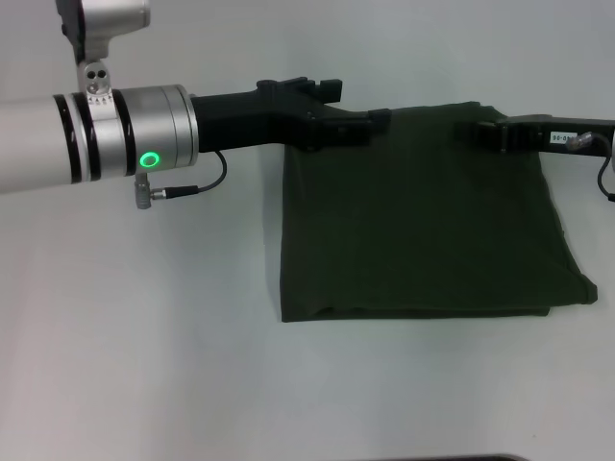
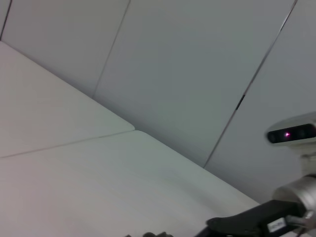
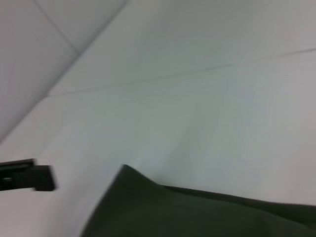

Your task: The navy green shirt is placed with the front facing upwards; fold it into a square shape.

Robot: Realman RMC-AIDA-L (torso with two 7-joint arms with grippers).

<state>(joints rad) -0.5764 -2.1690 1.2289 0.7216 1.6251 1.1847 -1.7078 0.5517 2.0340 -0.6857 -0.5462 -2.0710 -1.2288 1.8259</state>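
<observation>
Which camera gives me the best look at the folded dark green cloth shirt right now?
The head view: the whole folded dark green cloth shirt lies there on the white table, with the left gripper and right gripper at its far edge. The right wrist view shows one corner; the left wrist view shows none.

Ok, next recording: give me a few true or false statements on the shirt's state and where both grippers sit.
1. The navy green shirt lies folded into a rough square on the table. True.
2. Its chest lettering shows. False: only plain dark cloth faces up.
3. The left gripper is at the shirt's far edge. True.
4. The right gripper is parked off the cloth. False: it is at the far edge too.
5. The shirt hangs over the table's near edge. False: it lies wholly on top.
</observation>
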